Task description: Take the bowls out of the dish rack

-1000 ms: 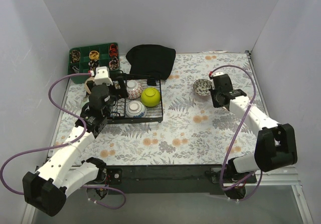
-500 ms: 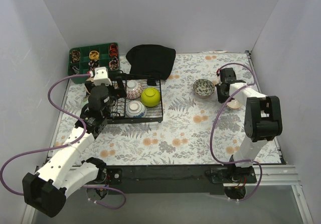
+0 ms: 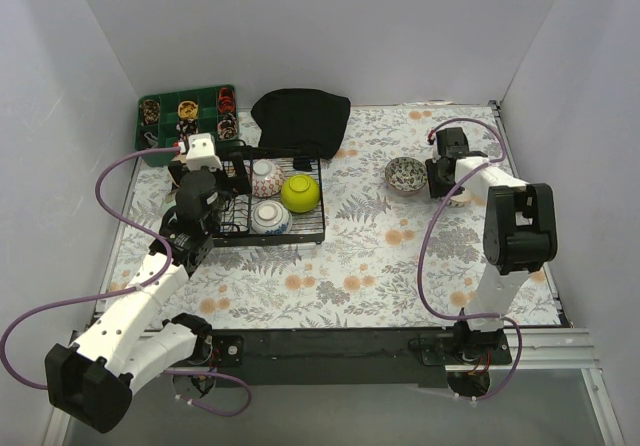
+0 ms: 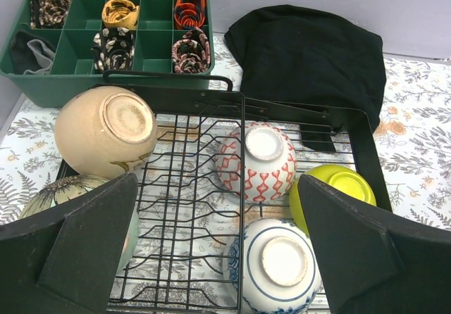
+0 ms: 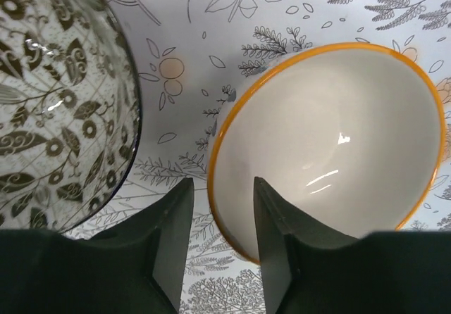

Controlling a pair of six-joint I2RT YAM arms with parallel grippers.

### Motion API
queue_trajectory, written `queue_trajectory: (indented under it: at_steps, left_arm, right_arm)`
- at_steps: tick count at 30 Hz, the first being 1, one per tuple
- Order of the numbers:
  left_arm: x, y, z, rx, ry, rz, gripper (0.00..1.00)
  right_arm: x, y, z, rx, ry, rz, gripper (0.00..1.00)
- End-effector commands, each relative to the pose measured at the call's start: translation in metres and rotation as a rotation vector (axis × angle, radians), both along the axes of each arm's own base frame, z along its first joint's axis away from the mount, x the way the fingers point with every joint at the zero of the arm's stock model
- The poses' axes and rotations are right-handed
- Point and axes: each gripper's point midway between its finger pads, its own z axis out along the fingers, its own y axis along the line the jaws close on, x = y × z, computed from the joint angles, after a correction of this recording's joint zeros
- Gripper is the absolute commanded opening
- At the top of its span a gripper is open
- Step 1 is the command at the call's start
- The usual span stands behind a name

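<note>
Trouble well right of the dish rack (image 4: 169, 76): right gripper (image 5: 222, 184) straddles the rim of the white bowl (image 5: 338, 138), jaws seemingly slack, so a crooked lift could hook it into the patterned bowl (image 5: 49, 103) on its rack side; left gripper (image 4: 217, 181) gapes over the rack, bowls (image 4: 264, 159) inside

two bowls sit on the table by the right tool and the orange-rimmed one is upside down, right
Not upside down: the right wrist view shows the orange-rimmed bowl open side up, its white inside visible. It sits on the table beside the dark patterned bowl, by the right tool.
</note>
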Motion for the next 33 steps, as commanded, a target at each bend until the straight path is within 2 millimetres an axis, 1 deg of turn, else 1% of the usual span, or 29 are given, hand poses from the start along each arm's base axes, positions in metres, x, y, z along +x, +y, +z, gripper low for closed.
queue_trajectory:
  at_steps: [1,3,4,5,6,9,10,11,12,13,14,15,16,17,18,19,20,21,22,23,24,25,26,27,28,29,31,32,33]
  left_arm:
    - [0.001,0.006,0.003,0.004,-0.021,0.015,0.98]
    - [0.002,0.009,0.002,0.004,-0.02,0.021,0.98]
    - [0.002,0.008,0.001,0.003,-0.017,0.017,0.98]
    - [0.002,0.009,0.001,0.001,-0.017,0.02,0.98]
    - [0.003,0.012,0.0,-0.001,-0.015,0.023,0.98]
    - [0.006,0.016,-0.002,-0.013,-0.01,0.03,0.98]
    - [0.006,0.016,-0.002,-0.019,-0.008,0.031,0.98]
    - [0.007,0.016,-0.002,-0.03,-0.007,0.024,0.98]
    - [0.008,0.02,-0.001,-0.034,-0.007,0.033,0.98]
    - [0.008,0.021,-0.001,-0.037,-0.007,0.034,0.98]
    - [0.008,0.023,-0.003,-0.039,-0.005,0.035,0.98]
    - [0.009,0.029,-0.002,-0.039,-0.006,0.054,0.98]
    - [0.01,0.032,-0.005,-0.038,0.001,0.063,0.98]
    - [0.01,0.035,-0.004,-0.037,0.0,0.074,0.98]
    - [0.011,0.044,-0.005,-0.033,0.002,0.104,0.98]
    - [0.011,0.05,-0.005,-0.03,0.005,0.125,0.98]
    - [0.011,0.057,-0.008,-0.025,0.013,0.151,0.98]
    - [0.009,0.068,-0.015,-0.027,0.039,0.187,0.98]
    - [0.008,0.073,-0.019,-0.03,0.058,0.206,0.98]
    - [0.008,0.078,-0.021,-0.036,0.075,0.223,0.98]
    - [0.004,0.087,-0.029,-0.045,0.119,0.256,0.98]
    - [0.002,0.093,-0.032,-0.047,0.136,0.278,0.98]
    - [0.0,0.097,-0.031,-0.054,0.145,0.293,0.98]
    - [-0.007,0.107,-0.035,-0.058,0.168,0.326,0.98]
    - [-0.009,0.11,-0.038,-0.079,0.18,0.331,0.98]
    - [-0.011,0.112,-0.039,-0.091,0.189,0.334,0.98]
    - [-0.018,0.124,-0.047,-0.137,0.228,0.354,0.98]
    - [-0.021,0.134,-0.05,-0.156,0.24,0.378,0.98]
    - [-0.024,0.136,-0.055,-0.17,0.268,0.382,0.98]
  right_arm:
    - [0.005,0.007,0.048,0.058,-0.124,-0.007,0.54]
    - [0.003,0.009,0.057,0.07,-0.145,-0.008,0.63]
    - [0.001,0.01,0.068,0.084,-0.172,-0.011,0.67]
    - [-0.002,0.011,0.07,0.091,-0.177,-0.012,0.69]
    - [-0.005,0.013,0.083,0.101,-0.209,-0.009,0.73]
    - [-0.016,0.024,0.091,0.152,-0.236,-0.004,0.79]
    - [-0.02,0.035,0.104,0.184,-0.272,0.025,0.8]
    - [-0.023,0.043,0.106,0.209,-0.287,0.041,0.82]
    - [-0.031,0.053,0.11,0.241,-0.301,0.072,0.82]
    - [-0.038,0.07,0.11,0.259,-0.303,0.118,0.84]
    - [-0.04,0.081,0.115,0.282,-0.33,0.147,0.85]
    - [-0.05,0.09,0.116,0.299,-0.339,0.177,0.86]
    - [-0.058,0.109,0.118,0.319,-0.345,0.228,0.87]
    - [-0.062,0.117,0.12,0.336,-0.359,0.247,0.87]
    - [-0.068,0.134,0.132,0.394,-0.394,0.309,0.88]
    - [-0.079,0.151,0.13,0.421,-0.391,0.366,0.89]
    - [-0.086,0.161,0.132,0.448,-0.397,0.4,0.9]
    - [-0.092,0.176,0.146,0.493,-0.441,0.464,0.94]
    - [-0.106,0.19,0.143,0.515,-0.431,0.519,0.94]
    - [-0.112,0.198,0.145,0.535,-0.439,0.549,0.94]
    - [-0.119,0.208,0.156,0.573,-0.473,0.6,0.96]
    - [-0.129,0.215,0.15,0.591,-0.458,0.632,0.97]
    - [-0.135,0.219,0.15,0.608,-0.46,0.653,0.97]
    - [-0.143,0.224,0.153,0.641,-0.463,0.69,0.97]
    - [-0.146,0.23,0.158,0.665,-0.485,0.717,0.97]
    - [-0.152,0.231,0.153,0.675,-0.476,0.73,0.97]
    - [-0.157,0.236,0.157,0.702,-0.499,0.776,0.96]
    - [-0.161,0.237,0.152,0.707,-0.487,0.789,0.97]
    - [-0.164,0.238,0.152,0.717,-0.488,0.806,0.97]
